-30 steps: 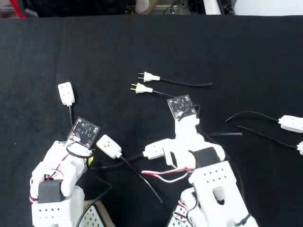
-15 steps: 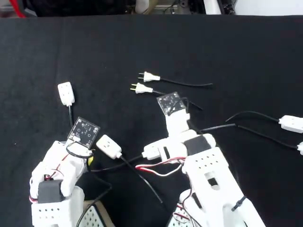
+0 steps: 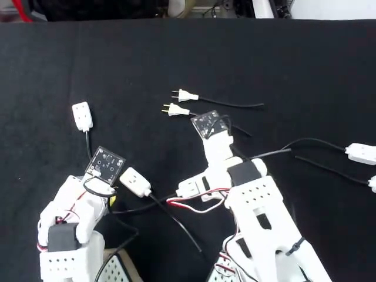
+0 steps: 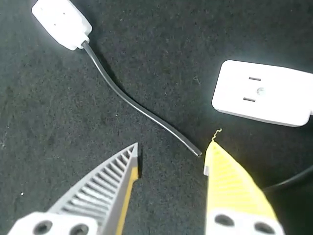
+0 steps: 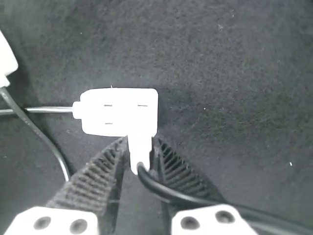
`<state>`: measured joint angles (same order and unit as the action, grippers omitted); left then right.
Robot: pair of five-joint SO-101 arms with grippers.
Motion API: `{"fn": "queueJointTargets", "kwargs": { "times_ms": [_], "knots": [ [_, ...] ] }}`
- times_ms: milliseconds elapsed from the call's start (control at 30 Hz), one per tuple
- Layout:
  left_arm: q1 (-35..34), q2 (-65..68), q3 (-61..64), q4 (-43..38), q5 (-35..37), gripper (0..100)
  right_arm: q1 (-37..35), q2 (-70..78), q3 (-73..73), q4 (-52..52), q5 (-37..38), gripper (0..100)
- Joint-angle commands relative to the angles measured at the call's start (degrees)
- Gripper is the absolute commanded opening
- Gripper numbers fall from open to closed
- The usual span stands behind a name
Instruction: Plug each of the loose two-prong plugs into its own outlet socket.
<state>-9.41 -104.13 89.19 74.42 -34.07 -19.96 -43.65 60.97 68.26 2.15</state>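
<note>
A black cloth covers the bench (image 3: pixel 294 53) from edge to edge. Beyond its far edge, a red strip (image 3: pixel 19 10) shows at 11 o'clock and a pale white surface (image 3: pixel 335 8) at 1 o'clock. A white perforated plate (image 3: pixel 120 270) sits at the near edge, at 7 o'clock.
</note>
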Motion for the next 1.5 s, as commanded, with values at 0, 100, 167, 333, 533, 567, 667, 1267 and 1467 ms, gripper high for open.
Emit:
{"fn": "queueJointTargets", "kwargs": {
  "times_ms": [0,100,167,333,533,567,667,1267,1467],
  "knots": [
    [-0.31,-0.18,-0.31,0.18,-0.53,22,0.0,0.31,-2.68,1.49,0.7,1.1],
    [-0.31,-0.18,-0.31,0.18,-0.53,22,0.0,0.31,-3.03,2.99,0.62,1.1],
    [-0.31,-0.18,-0.31,0.18,-0.53,22,0.09,0.31,-2.86,3.34,0.35,1.1],
    [-0.31,-0.18,-0.31,0.18,-0.53,22,0.09,0.31,-2.86,2.9,-0.53,1.1],
    [-0.31,-0.18,-0.31,0.18,-0.53,22,0.09,0.31,-2.68,1.14,-0.53,1.1],
    [-0.31,-0.18,-0.31,0.18,-0.53,22,0.09,0.4,-2.68,0.35,-0.53,1.1],
    [-0.31,-0.18,-0.31,0.18,-0.53,22,0.09,2.15,-3.56,0.0,-0.62,1.1],
    [-0.22,-0.18,0.31,0.09,-0.62,22,0.44,11.56,-7.34,2.55,-0.62,1.1],
    [-0.22,-0.18,0.31,0.09,-0.62,22,0.18,11.91,-7.43,1.93,-0.62,1.1]
  ]
}}
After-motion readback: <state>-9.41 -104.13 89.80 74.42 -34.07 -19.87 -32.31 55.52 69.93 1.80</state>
